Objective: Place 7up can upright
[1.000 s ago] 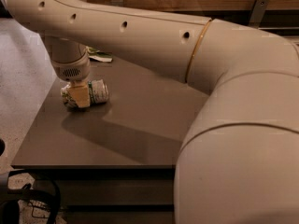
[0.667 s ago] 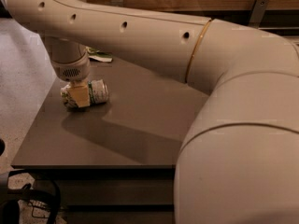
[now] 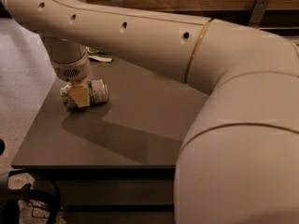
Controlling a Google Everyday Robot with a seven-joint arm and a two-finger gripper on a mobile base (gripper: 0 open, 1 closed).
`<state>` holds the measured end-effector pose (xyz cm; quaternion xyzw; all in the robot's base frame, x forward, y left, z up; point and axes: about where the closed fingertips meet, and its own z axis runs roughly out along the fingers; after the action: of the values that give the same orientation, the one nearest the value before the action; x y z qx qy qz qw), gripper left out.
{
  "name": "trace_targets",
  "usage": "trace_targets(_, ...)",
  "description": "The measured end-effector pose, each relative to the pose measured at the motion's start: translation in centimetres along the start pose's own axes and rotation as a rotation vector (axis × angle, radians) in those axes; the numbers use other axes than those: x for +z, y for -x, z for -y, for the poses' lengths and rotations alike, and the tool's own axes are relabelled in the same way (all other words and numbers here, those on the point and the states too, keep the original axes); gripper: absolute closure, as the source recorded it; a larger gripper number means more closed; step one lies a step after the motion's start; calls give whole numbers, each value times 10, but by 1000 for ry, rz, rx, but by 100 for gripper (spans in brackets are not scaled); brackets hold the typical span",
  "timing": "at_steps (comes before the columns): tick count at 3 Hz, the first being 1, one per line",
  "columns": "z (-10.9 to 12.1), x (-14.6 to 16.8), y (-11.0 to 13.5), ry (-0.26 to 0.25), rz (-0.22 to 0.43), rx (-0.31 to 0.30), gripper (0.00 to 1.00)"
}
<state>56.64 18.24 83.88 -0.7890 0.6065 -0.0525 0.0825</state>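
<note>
The 7up can (image 3: 97, 91), white and green with a silver end, lies on its side on the dark grey table (image 3: 140, 129) near the table's left edge. My gripper (image 3: 79, 97) hangs straight down from the wrist over the can's middle. Its near finger (image 3: 78, 95) lies flat against the can's front side; the far finger is hidden behind the can. The jaws look shut on the can, which rests on the table top. The can's left end shows to the left of the finger.
My large cream arm (image 3: 154, 36) spans the top of the view and its base fills the right side. A green chip bag (image 3: 99, 56) lies at the table's back edge behind the wrist. A wooden wall runs along the back; cables lie on the floor at lower left.
</note>
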Motion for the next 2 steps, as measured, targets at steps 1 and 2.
trace_targets(1,9,-16,-3,-9,52,-15,100)
trace_targets(2,18,-53,-16,-39,132,1,100)
